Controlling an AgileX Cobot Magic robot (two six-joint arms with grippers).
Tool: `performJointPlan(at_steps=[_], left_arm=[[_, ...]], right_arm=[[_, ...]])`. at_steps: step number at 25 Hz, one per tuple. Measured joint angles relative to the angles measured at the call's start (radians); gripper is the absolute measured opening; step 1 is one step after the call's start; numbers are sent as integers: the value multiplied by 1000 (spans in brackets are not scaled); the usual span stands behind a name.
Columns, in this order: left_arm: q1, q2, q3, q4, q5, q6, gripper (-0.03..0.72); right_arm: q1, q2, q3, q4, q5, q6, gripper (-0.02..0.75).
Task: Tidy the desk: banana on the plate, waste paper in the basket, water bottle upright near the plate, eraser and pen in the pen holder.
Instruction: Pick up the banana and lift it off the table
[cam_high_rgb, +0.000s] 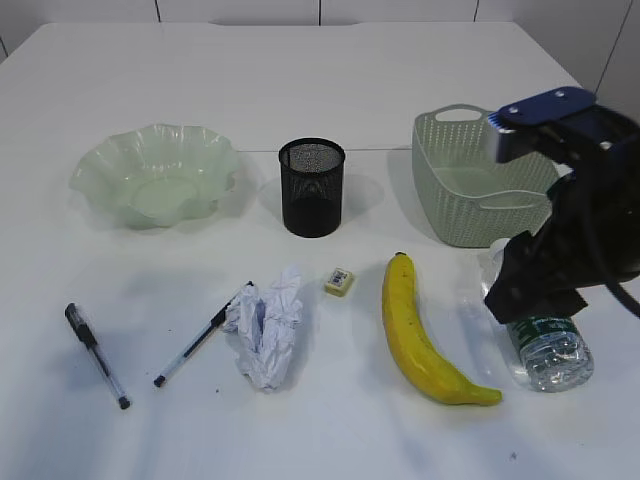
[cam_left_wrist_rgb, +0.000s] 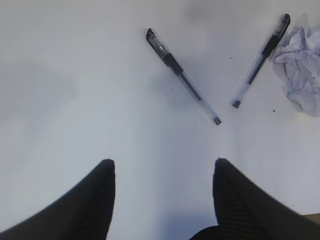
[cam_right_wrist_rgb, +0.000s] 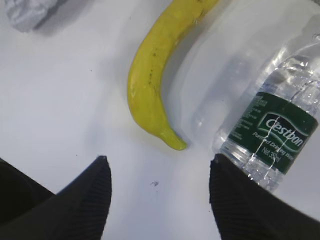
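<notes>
**Desk:** What is lying nearest the camera?

**Photographer:** The right pincer (cam_right_wrist_rgb: 159, 172) is hanging over the desk (cam_high_rgb: 330, 440), its jaws standing spread and pinching nothing. The banana (cam_high_rgb: 420, 335) is lying flat ahead of it and to its left, one pointed end just short of the gap between the jaws. The water bottle (cam_high_rgb: 540, 345) is lying on its side to the right, its base toward the right fingertip (cam_right_wrist_rgb: 220, 167) but well below it.

**Desk:** And the left one?

**Photographer:** The left pincer (cam_left_wrist_rgb: 162, 170) is hovering with jaws spread wide, gripping nothing. Two pens are lying ahead of it: one pen (cam_left_wrist_rgb: 182, 76) pointing its tip toward the right jaw, the second pen (cam_left_wrist_rgb: 261, 60) farther to the right, its cap end touching the waste paper (cam_left_wrist_rgb: 302, 70) or nearly so.

**Desk:** Moving back?

**Photographer:** The eraser (cam_high_rgb: 340, 281) is sitting between the waste paper and the banana, apart from both. Beyond it, the pen holder (cam_high_rgb: 312, 187) is standing upright. The plate (cam_high_rgb: 155, 175) is resting far ahead of the left pincer, and the basket (cam_high_rgb: 480, 190) is sitting just beyond the right arm.
</notes>
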Motion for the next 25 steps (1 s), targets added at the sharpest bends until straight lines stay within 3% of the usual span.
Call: performJointPlan(at_steps=[7,25], left_arm=[[0,20,-2,-16,-15,0,433],[0,20,-2,-8,-20,0,433]], right_arm=[[81,213,-96,-98,51,23,461],[129,546,-261,-120,50,90,459]])
